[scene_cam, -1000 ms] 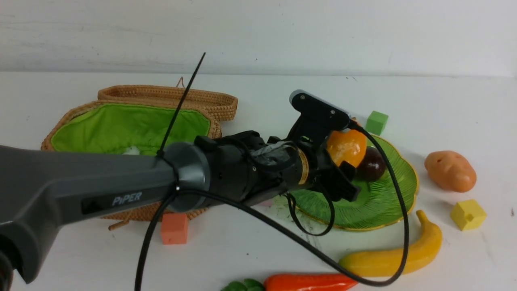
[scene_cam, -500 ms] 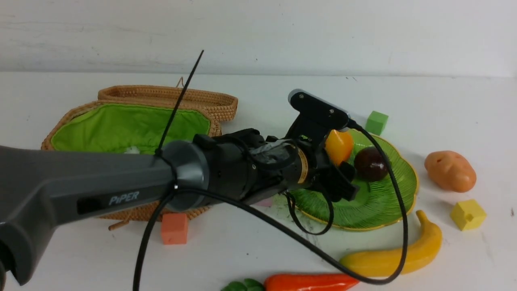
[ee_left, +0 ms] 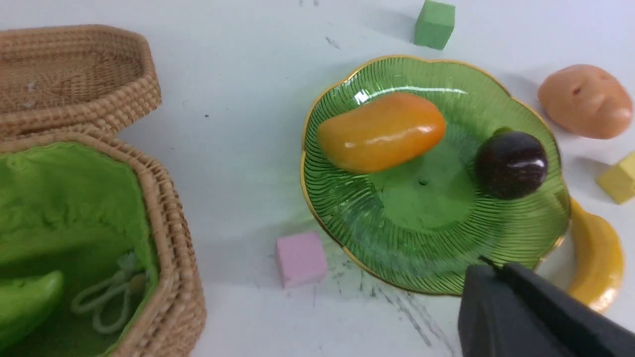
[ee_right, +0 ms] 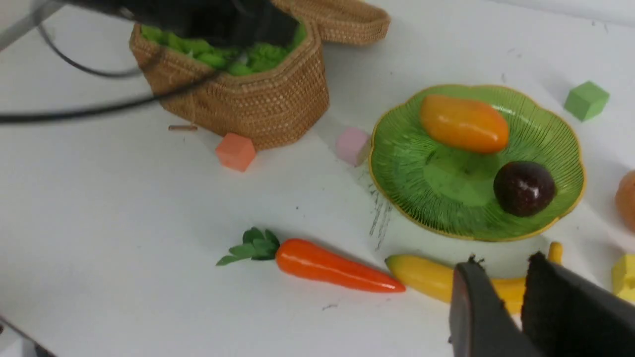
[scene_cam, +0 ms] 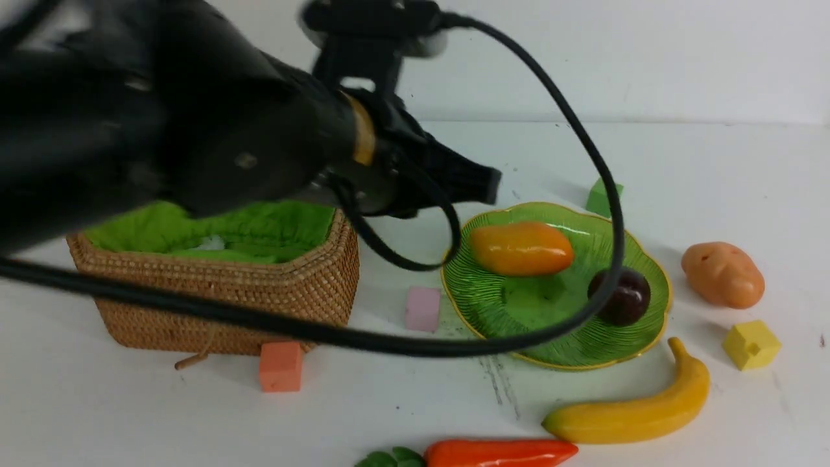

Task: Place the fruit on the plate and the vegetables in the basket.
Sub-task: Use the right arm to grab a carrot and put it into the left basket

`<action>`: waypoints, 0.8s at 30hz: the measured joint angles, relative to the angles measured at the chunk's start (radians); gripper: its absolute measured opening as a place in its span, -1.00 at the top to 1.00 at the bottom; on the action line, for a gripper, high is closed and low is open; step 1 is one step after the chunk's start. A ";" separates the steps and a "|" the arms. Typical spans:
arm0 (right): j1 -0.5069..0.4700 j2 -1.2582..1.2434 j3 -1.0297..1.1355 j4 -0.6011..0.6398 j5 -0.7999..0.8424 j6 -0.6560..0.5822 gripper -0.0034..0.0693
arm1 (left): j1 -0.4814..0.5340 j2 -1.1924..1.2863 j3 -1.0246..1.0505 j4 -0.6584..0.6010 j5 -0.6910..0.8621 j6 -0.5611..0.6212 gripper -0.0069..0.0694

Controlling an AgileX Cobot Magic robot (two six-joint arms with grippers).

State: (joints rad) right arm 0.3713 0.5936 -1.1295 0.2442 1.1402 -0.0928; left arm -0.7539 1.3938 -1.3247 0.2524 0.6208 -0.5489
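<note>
Two vegetables and one fruit were found off their places on the table (scene_cam: 389, 402). Nearest, the carrot (scene_cam: 499, 452) lay at 7 o'clock from the plate (scene_cam: 532, 324). The banana (scene_cam: 629, 412) lay just beyond it at 5 o'clock. The right gripper (ee_right: 503, 267) was hung above the banana, its fingers parted by a narrow gap with nothing between them. On the plate, the mango (scene_cam: 522, 248) was now laid flat toward 11 o'clock, where half a second before it had already been let go in the dish. The mangosteen (scene_cam: 626, 297) had been nudged out toward the rim at 4 o'clock. The left gripper (scene_cam: 483, 185) had been lifted clear and drawn back toward 10 o'clock. Nothing was carried in it, and its jaws were nearly shut. The potato (scene_cam: 723, 274) was left at 3 o'clock. The basket (scene_cam: 259, 305) stood at 9 o'clock with the green pod (ee_left: 25, 302) inside. Two of three fruits were thus judged placed, and the banana seemed the likely next pick.
</note>
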 joint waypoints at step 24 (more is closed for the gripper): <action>0.040 0.492 -0.010 0.299 0.083 -0.220 0.46 | 0.000 -0.906 0.442 -0.323 0.117 0.269 0.85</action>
State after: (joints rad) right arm 0.4114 1.0852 -1.1398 0.5431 1.2235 -0.3132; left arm -0.7539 0.4875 -0.8823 -0.0707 0.7382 -0.2803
